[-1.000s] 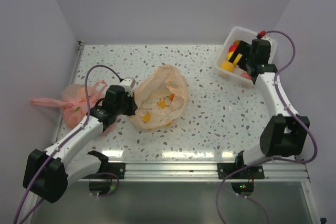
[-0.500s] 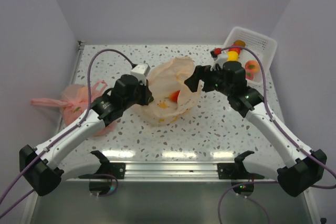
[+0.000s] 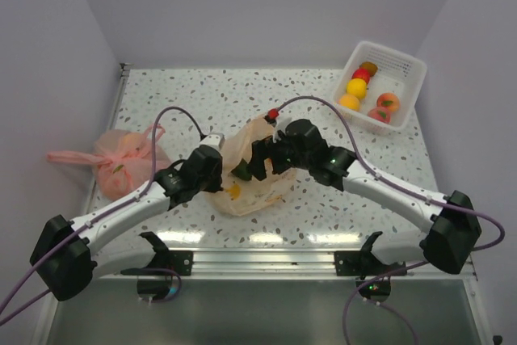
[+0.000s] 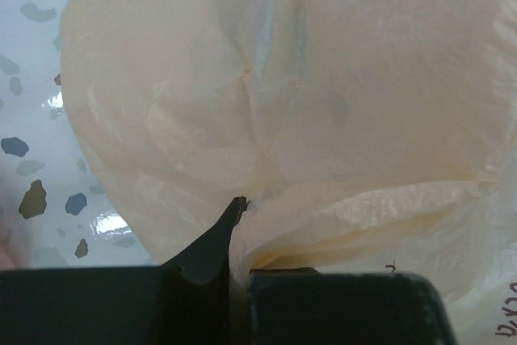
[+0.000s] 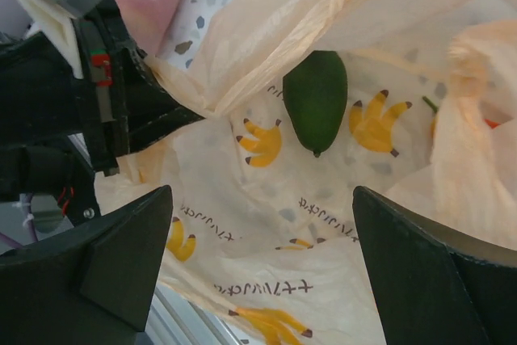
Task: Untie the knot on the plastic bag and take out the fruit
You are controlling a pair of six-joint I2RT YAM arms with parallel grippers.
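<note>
Speckled white table (image 3: pixel 323 94) fills my overhead feed, walled in by plain lilac panels. The plastic bag (image 3: pixel 262 193) lies slumped near the table's centre, a little toward 6 o'clock, its mouth gaping and banana prints showing on the film inside. A white basket (image 3: pixel 396 50) sits at 1 o'clock holding several yellow and red fruits, well apart from the bag. A pink bag (image 3: pixel 121 157) rests at 9 o'clock by the left wall. My left gripper (image 4: pixel 238 216) is clamped tight on the plastic bag's rim on its 9 o'clock side, film pinched between the jaws. My right gripper (image 5: pixel 260 199) hangs over the bag's mouth from 2 o'clock, spread wide and holding nothing. A green fruit (image 5: pixel 315 101) lies inside the bag, ahead of those spread fingers.
</note>
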